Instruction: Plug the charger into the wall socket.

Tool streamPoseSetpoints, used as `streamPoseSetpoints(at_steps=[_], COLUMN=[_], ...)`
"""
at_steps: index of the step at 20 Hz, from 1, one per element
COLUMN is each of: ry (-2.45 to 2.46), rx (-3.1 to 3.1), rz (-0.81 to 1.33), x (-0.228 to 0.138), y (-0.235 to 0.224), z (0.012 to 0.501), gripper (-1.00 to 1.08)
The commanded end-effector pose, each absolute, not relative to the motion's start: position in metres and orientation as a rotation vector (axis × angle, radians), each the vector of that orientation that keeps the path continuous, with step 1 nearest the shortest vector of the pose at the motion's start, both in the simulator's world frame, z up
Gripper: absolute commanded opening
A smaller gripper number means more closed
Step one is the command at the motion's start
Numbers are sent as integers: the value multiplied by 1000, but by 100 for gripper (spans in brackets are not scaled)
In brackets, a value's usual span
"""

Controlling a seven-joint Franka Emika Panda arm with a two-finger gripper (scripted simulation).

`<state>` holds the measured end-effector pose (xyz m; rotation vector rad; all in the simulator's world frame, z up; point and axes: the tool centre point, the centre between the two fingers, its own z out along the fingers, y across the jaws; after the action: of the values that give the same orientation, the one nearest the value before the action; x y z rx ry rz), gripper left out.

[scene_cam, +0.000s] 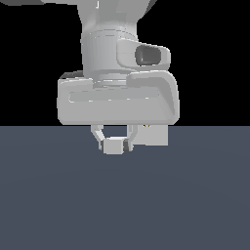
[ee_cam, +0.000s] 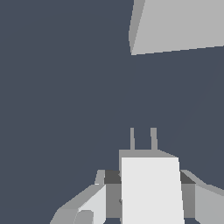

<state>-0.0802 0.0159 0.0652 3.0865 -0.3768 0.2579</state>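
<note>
With the fingers closed against its two sides, the small off-white rectangular charger block point(scene_cam: 113, 145) sits clamped in the grey parallel-jaw gripper point(scene_cam: 114, 144), jaws only as wide apart as the block. Charger is held just above the flat dark slate-blue floor surface point(scene_cam: 125, 205); exterior view doesn't show contact with it.

Wrist view: charger point(ee_cam: 151, 190) fills the space between the gripper point(ee_cam: 148, 197) fingers, one pale finger point(ee_cam: 94, 205) on one side, the other partly cut off at the frame edge. Two short grey prongs point(ee_cam: 143, 139) stick out of the charger's far end, parallel, pointing out over bare floor point(ee_cam: 61, 87).

Flat light-grey square wall socket plate point(scene_cam: 151, 135) stands upright behind the gripper, offset toward the exterior view's right; its edge on the exterior view's left is hidden behind a finger. Tiny brownish marks show near its top, just under the big pale grey robot hand body point(scene_cam: 117, 100); holes too small to resolve properly.

In the wrist view the socket point(ee_cam: 179, 26) shows one broad lit face and a narrow shaded side edge, well apart from the prong tips, off to one side of the prong axis. Open floor between prongs and plate. Floor's far edge runs as a straight horizon against black in the exterior view.
</note>
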Motion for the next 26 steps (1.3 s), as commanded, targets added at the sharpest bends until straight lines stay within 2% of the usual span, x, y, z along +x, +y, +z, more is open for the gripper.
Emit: streamPoseSetpoints(at_steps=[1,13,26], ry=[-336,-221,-204], rx=[3093,3112,3114], rz=[259,258,257], x=[-76,-61,-57], y=[2,-40,-46], z=[73,97,100], gripper=[-100,-100,-100])
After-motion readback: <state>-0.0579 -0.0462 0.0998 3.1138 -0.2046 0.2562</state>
